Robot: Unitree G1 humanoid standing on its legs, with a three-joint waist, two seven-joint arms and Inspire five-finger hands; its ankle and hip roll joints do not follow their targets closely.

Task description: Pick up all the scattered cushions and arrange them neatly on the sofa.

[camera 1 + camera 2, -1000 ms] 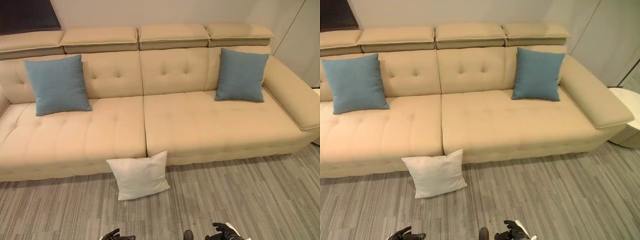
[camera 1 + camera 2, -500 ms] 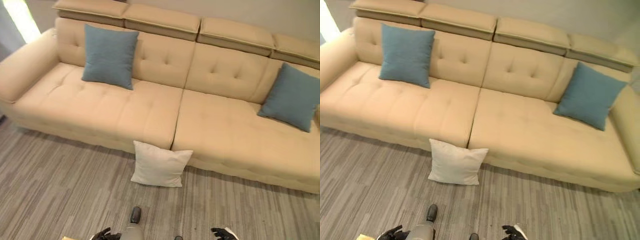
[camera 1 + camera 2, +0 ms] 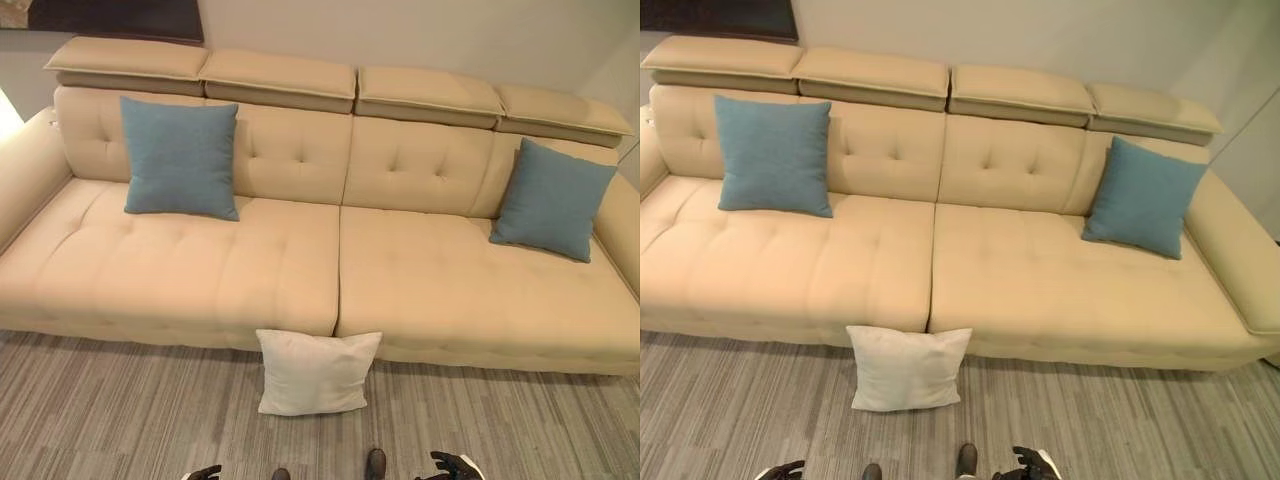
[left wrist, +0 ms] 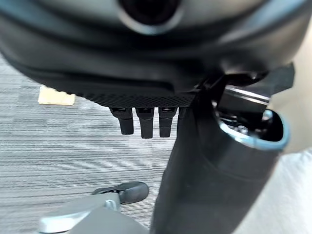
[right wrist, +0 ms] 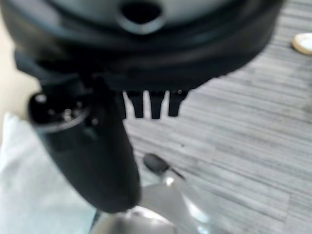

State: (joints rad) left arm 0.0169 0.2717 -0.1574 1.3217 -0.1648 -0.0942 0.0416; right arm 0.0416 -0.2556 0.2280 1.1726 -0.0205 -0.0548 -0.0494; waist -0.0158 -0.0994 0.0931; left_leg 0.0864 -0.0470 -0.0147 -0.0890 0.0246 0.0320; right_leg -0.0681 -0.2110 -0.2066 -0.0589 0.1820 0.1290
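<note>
A square white fabric cushion (image 3: 316, 372) stands on the grey striped carpet floor (image 3: 120, 420), leaning against the front of the long beige tufted sofa (image 3: 300, 260) near its middle seam. Two square blue fabric cushions rest against the backrest: one far left (image 3: 180, 158), one far right (image 3: 551, 199). My left hand (image 4: 146, 119) and right hand (image 5: 151, 105) hang low near me, fingers straight and relaxed, holding nothing.

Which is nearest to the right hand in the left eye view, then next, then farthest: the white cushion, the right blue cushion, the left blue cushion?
From the right hand:
1. White cushion, on the floor against the sofa front.
2. Right blue cushion, at the sofa's right end.
3. Left blue cushion, at the sofa's left end.
</note>
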